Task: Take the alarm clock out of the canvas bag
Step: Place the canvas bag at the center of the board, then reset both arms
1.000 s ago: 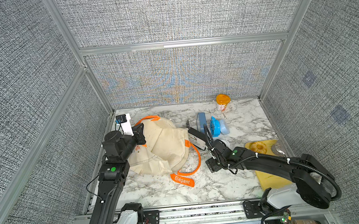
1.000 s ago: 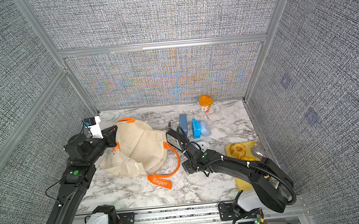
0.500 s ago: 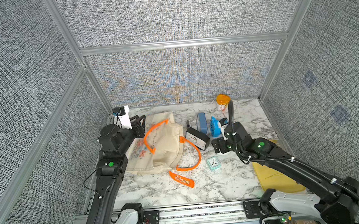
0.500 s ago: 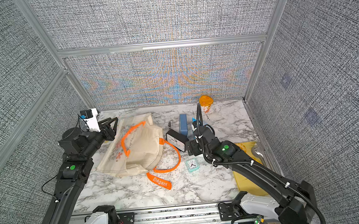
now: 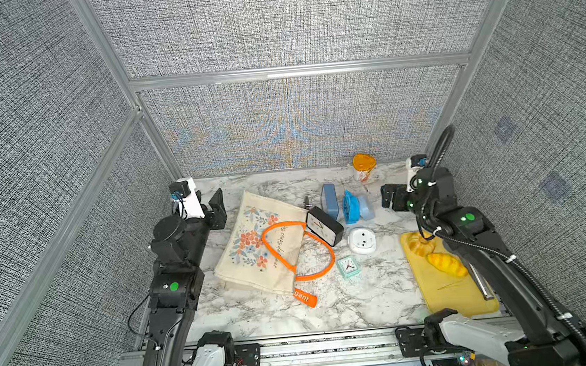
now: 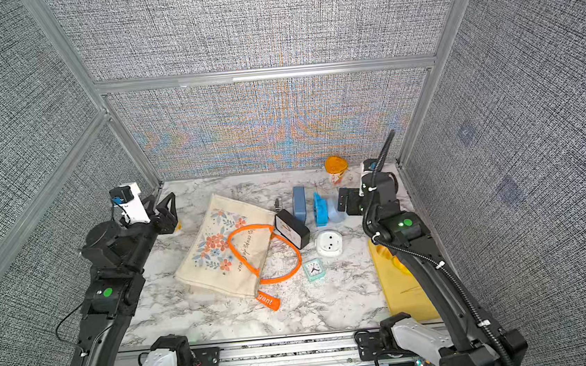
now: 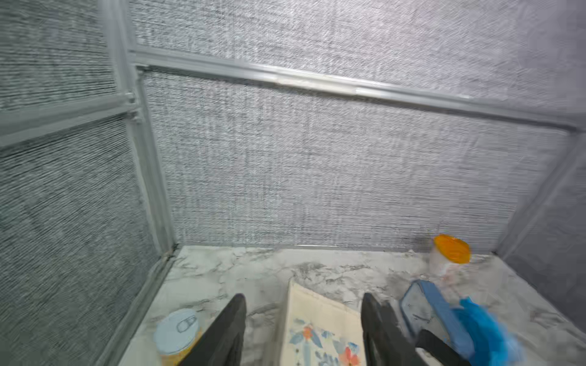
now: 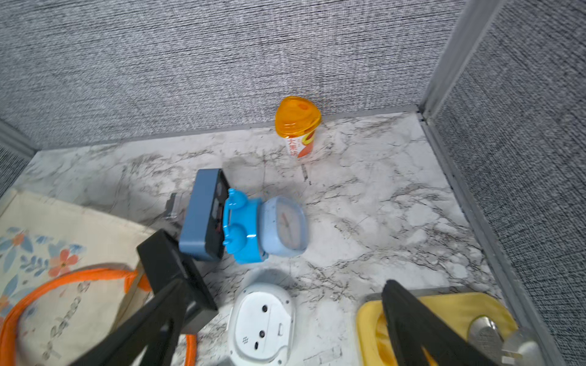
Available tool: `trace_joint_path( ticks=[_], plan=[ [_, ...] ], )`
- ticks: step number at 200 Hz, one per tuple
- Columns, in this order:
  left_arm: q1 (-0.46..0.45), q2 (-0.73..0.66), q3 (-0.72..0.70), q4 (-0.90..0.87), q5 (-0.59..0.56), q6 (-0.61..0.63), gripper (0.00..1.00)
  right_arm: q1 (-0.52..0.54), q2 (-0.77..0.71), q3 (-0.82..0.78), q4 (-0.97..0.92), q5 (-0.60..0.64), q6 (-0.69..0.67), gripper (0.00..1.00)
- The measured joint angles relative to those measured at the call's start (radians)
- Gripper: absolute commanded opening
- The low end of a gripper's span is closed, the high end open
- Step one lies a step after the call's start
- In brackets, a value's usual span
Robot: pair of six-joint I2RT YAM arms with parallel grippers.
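Note:
The cream canvas bag (image 5: 253,245) with a flower print and orange handles lies flat on the marble table. Outside it, a small mint alarm clock (image 5: 348,266) lies by the orange handle loop. A black alarm clock (image 5: 324,226) stands at the bag's right edge. My left gripper (image 5: 215,207) hovers open and empty off the bag's back left corner (image 7: 317,332). My right gripper (image 5: 390,197) is wide open and empty at the back right. In the right wrist view the right gripper (image 8: 285,283) is above a white clock (image 8: 261,323) that lies face down.
Two blue clocks (image 5: 353,205) stand behind the black one. An orange-lidded cup (image 5: 364,166) sits at the back wall. A yellow board (image 5: 453,296) with bread and a knife lies at the right edge. A can (image 7: 179,332) stands near the left wall.
The left gripper opened and let go of the bag, which dropped flat. The right arm drew back from the bag's mouth to the back right, opening wider. The mint clock now lies on the table.

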Motion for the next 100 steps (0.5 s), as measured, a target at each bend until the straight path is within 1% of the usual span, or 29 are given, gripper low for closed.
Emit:
trace_joint_path(
  ticks=[26, 52, 55, 60, 66, 95, 100],
  plan=[
    [0.017, 0.048, -0.146, 0.157, -0.141, 0.055, 0.63, -0.106, 0.014, -0.103, 0.131, -0.023, -0.027, 0.98],
    [0.05, 0.12, -0.33, 0.378, -0.246, 0.088, 0.68, -0.192, 0.026, -0.24, 0.309, -0.036, -0.058, 0.98],
    [0.055, 0.127, -0.351, 0.404, -0.254, 0.089, 0.69, -0.2, 0.026, -0.26, 0.333, -0.036, -0.063, 0.99],
    [0.063, 0.14, -0.385, 0.446, -0.262, 0.092, 0.77, -0.211, 0.029, -0.29, 0.364, -0.036, -0.072, 0.99],
    [0.073, 0.155, -0.423, 0.496, -0.273, 0.097, 0.81, -0.221, 0.035, -0.327, 0.406, -0.027, -0.084, 0.99],
    [0.116, 0.254, -0.559, 0.731, -0.282, 0.108, 0.88, -0.23, 0.084, -0.466, 0.583, -0.035, -0.155, 0.99],
    [0.12, 0.277, -0.575, 0.771, -0.278, 0.109, 0.9, -0.231, 0.095, -0.485, 0.613, -0.036, -0.163, 0.99]
  ],
)
